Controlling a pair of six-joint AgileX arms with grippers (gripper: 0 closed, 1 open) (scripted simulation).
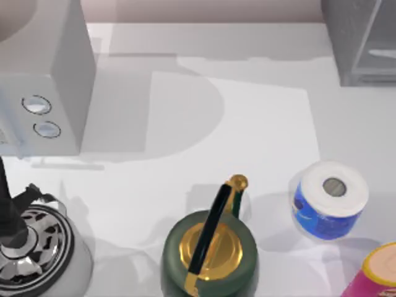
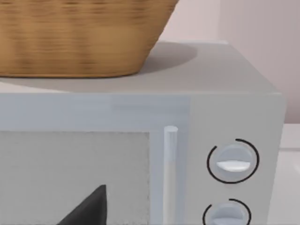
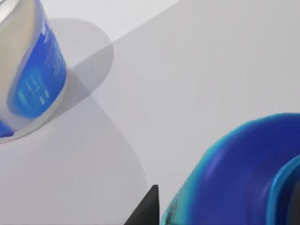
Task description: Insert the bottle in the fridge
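Observation:
The bottle (image 3: pixel 234 159) looms close in the right wrist view, a rounded blue body with a cyan-teal edge and a pale translucent sliver. My right gripper (image 3: pixel 220 208) is shut on it, one dark fingertip (image 3: pixel 146 208) pressed against its side, above the white table. The fridge (image 1: pixel 346 43) is the mid-grey cabinet with a glassy front at the table's far right corner. My left arm (image 1: pixel 6 204) stays at the near left. A dark corner of my left gripper (image 2: pixel 89 211) faces the microwave door.
A light grey microwave (image 1: pixel 55 80) with two dials stands at the far left, a wicker basket (image 2: pixel 79 37) on top. A green kettle (image 1: pixel 210 247), a blue-labelled white-capped cylinder (image 1: pixel 331 201), a pink yellow-rimmed cylinder (image 1: pixel 377 275) and a white pot (image 1: pixel 74 260) line the near edge.

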